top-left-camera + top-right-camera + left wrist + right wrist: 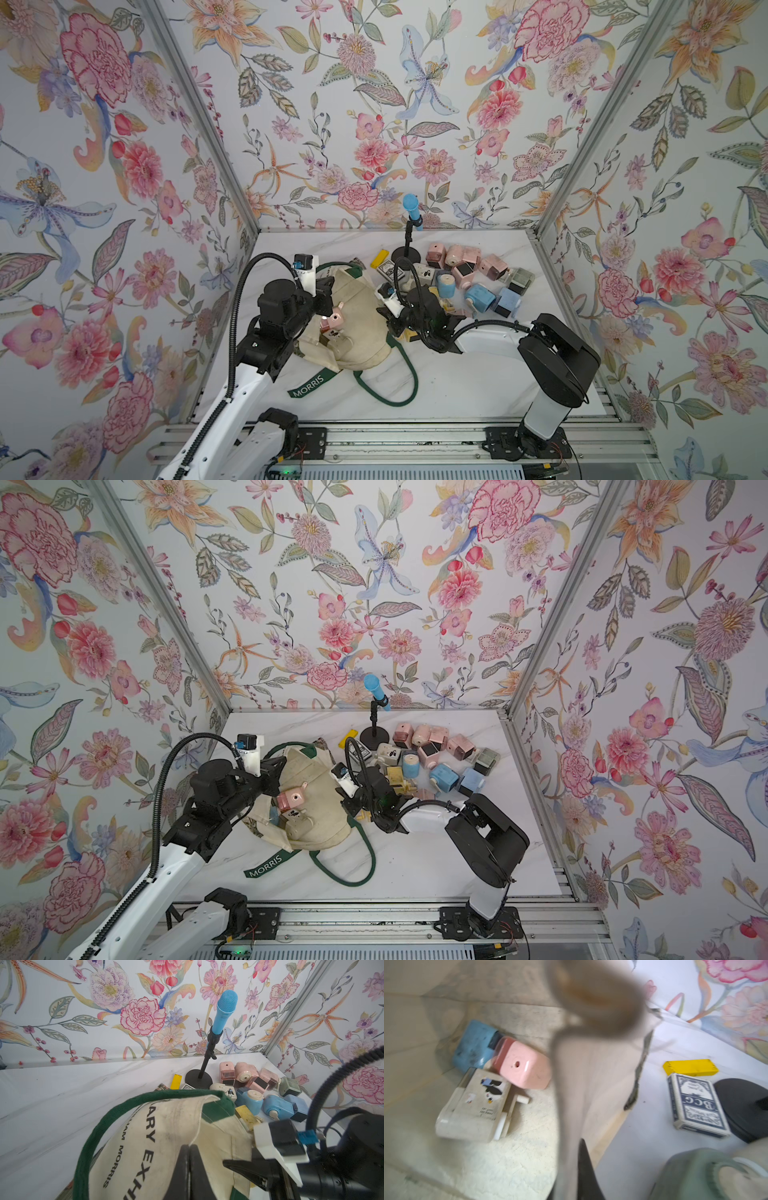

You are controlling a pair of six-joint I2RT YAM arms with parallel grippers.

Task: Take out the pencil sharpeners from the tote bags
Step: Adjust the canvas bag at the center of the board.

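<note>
The cream tote bag (pixel 361 336) with green handles lies left of the table's middle, its mouth held open from two sides. My left gripper (pixel 189 1146) is shut on the bag's canvas rim (pixel 207 1126). My right gripper (pixel 576 1147) is shut on the opposite rim, with the fabric (pixel 591 1064) running up between its jaws. Inside the bag lie a pink pencil sharpener (pixel 523 1068), a blue one (pixel 473 1045) and a cream one with a penguin print (pixel 475 1105). The pink one (pixel 332 322) shows in the mouth in both top views. Several sharpeners (pixel 465 274) are piled at the back right.
A blue microphone (pixel 411 208) on a black stand (pixel 405 253) rises at the left of the pile. A yellow bar (pixel 689 1067) and a blue card box (pixel 695 1105) lie by the stand's base. A sage green sharpener (pixel 695 1176) sits close under my right wrist. Green handles (pixel 399 390) trail toward the front.
</note>
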